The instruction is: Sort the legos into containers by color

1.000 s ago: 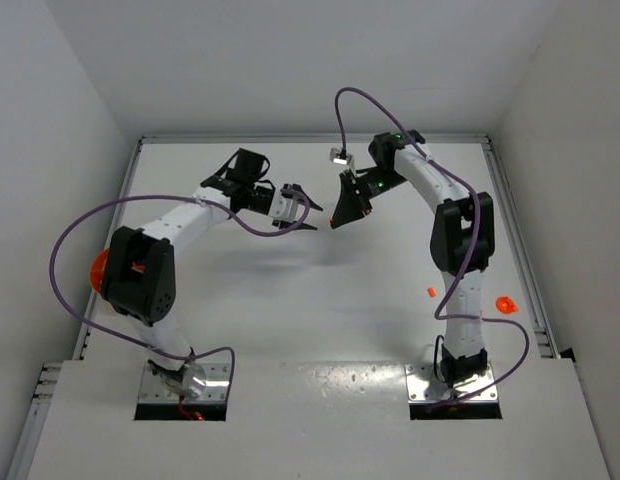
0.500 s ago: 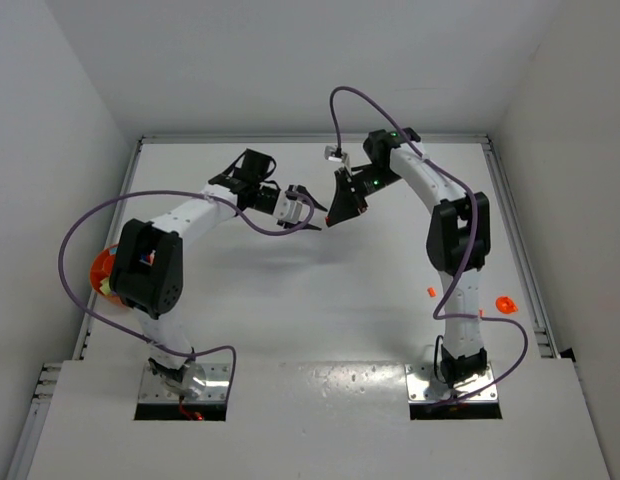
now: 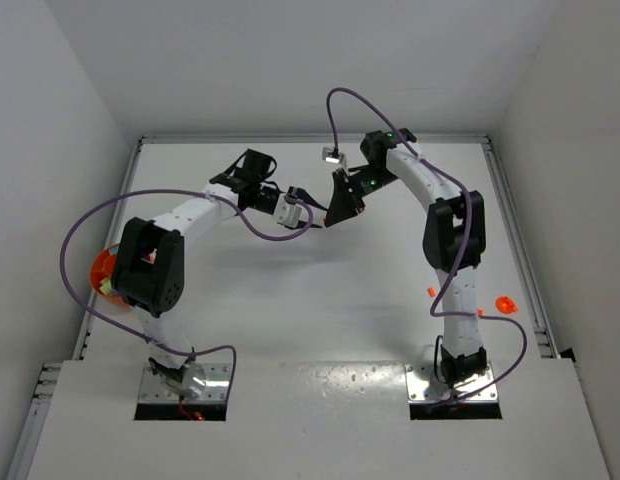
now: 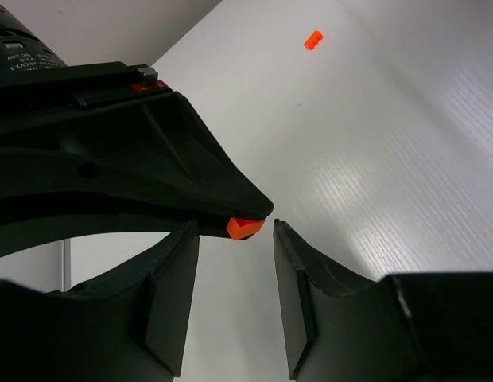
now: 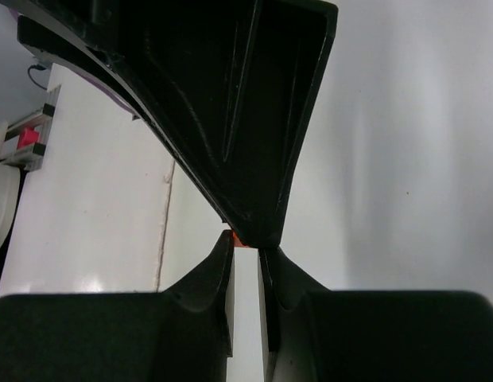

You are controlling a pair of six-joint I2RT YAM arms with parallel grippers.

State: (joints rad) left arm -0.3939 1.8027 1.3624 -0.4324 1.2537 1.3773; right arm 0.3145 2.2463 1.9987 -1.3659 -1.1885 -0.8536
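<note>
Upper centre of the overhead view, above the table (image 3: 320, 300), your two pincers meet tip to tip. Your right gripper (image 5: 245, 243) pinches the orange brick (image 4: 245, 228) at its very fingertips, jaws almost together. Your left gripper (image 4: 234, 231) stands open with one finger on either side of the brick. Neither touches it, and it sits nearer the frame-right finger. Brick's long axis: too small to tell. The orange bowl (image 3: 96, 268) lies far left, beside the left arm (image 3: 190, 215).

- Brick: hard glossy plastic, blocky.
- Fingers: matte black, tapered.

Judgement: close the left gripper squarely before the right one lets go.
</note>
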